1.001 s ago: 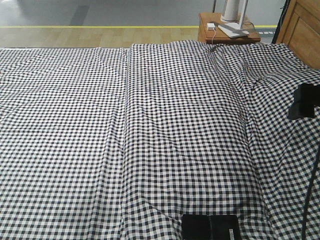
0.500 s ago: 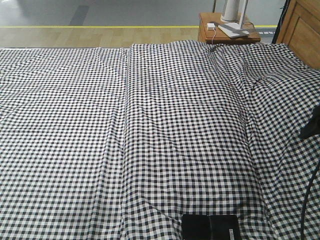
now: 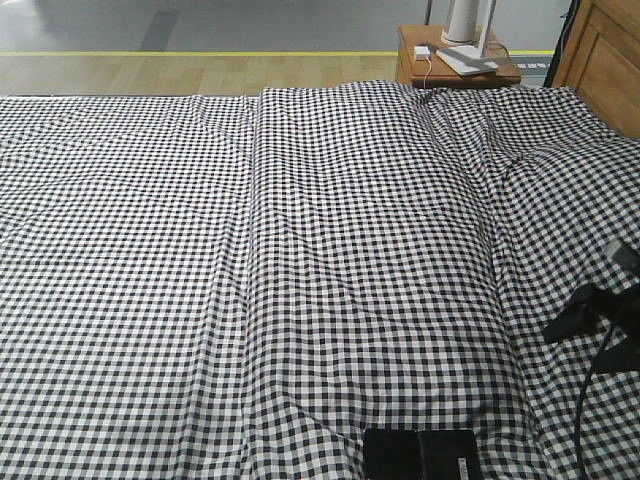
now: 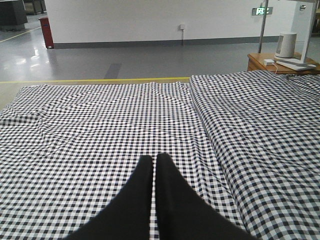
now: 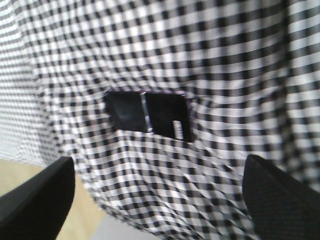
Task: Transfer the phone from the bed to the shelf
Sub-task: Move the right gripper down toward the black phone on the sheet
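Note:
The phone [image 3: 420, 455], thin, black and creased across its middle, lies flat on the checked bed [image 3: 350, 250] at the near edge. It also shows in the right wrist view as the phone [image 5: 149, 114] with a white sticker. My right gripper [image 5: 157, 200] hangs open above the cloth, its fingers [image 5: 35, 195] wide apart, and the phone lies ahead of them, untouched. From the front, the right gripper [image 3: 580, 322] sits low at the right edge. My left gripper [image 4: 155, 161] is shut on nothing, over the bed. The shelf is out of view.
A small brown bedside table [image 3: 455, 62] with a white device and cable stands beyond the bed's far right corner. A wooden headboard [image 3: 605, 60] rises at the right. Bare floor [image 5: 85, 220] shows past the bed's far edge.
My right gripper has dropped along the right side of the bed, moving nearer to the phone. The phone and left gripper have not moved.

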`<state>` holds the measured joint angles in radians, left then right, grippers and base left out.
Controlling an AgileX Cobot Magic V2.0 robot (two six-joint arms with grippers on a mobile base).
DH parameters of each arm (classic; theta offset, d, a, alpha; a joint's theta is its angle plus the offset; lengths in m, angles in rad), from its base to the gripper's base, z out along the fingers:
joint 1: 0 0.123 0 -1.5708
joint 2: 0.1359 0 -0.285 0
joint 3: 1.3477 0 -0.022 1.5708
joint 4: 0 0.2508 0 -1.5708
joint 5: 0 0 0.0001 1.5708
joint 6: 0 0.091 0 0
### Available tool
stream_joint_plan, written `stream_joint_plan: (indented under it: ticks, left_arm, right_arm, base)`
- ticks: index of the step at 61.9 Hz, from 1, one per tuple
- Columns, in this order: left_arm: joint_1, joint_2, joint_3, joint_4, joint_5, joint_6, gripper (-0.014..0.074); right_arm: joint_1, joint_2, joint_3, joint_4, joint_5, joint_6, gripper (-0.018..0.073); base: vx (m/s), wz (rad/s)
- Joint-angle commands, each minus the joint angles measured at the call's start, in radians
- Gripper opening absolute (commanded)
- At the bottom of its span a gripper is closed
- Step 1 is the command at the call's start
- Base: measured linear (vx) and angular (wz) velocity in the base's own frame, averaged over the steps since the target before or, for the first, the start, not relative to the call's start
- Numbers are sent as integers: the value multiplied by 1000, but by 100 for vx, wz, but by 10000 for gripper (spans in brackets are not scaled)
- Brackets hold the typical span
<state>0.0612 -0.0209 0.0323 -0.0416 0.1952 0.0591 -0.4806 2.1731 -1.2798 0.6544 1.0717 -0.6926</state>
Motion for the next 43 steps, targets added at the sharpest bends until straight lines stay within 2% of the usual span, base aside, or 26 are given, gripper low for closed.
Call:
stream_joint_plan:
  ticks: [1, 13, 43]
  left_arm:
    - [0, -7, 7, -9, -73, 0, 1]
    - [0, -7, 7, -9, -73, 0, 1]
    - [0, -7, 7, -9, -73, 0, 1]
  right_arm:
    - [-6, 6, -23, 116, 55, -92, 631]
    - [-6, 117, -23, 229, 95, -224, 625]
    - [-6, 364, -23, 254, 97, -334, 612]
  base:
    - [0, 0]
    - [0, 0]
    - [0, 0]
